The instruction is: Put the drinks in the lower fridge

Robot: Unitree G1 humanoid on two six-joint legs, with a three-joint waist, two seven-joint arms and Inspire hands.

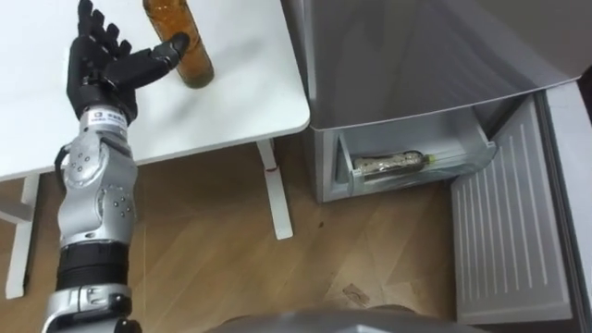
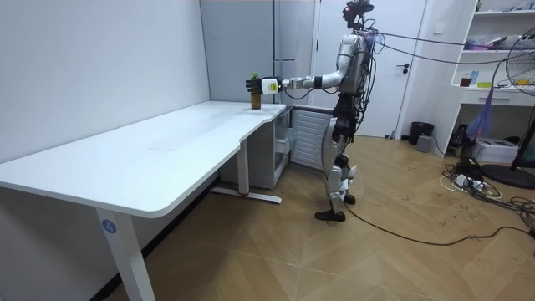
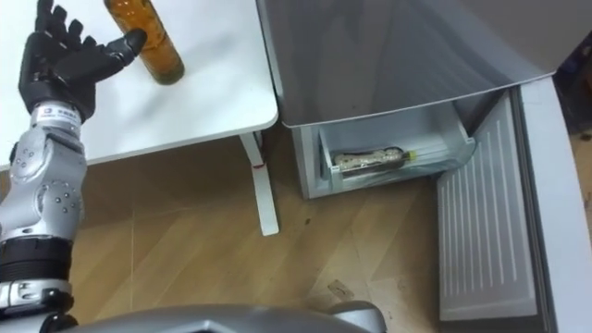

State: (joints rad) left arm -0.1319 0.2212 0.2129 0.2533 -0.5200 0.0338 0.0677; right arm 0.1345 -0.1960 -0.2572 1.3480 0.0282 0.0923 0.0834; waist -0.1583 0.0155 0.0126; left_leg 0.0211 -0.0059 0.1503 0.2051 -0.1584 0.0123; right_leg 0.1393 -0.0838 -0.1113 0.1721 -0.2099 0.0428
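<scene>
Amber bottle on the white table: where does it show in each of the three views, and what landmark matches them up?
Left eye view: amber bottle at the top, left of centre, at the left hand's thumb tip.
Right eye view: top left, same thumb beside it.
Room view: upper centre, at the table's far end.
Shared landmark: the white table's rounded corner by the fridge.

An amber glass bottle (image 1: 180, 42) is standing on the white tabletop (image 1: 240, 102); the black left hand (image 1: 102, 60) is hovering just left of it; right of the table, a clear plastic bottle (image 1: 388, 165) is lying in the lower drawer (image 1: 462, 153) of the grey fridge (image 1: 398, 55).
</scene>
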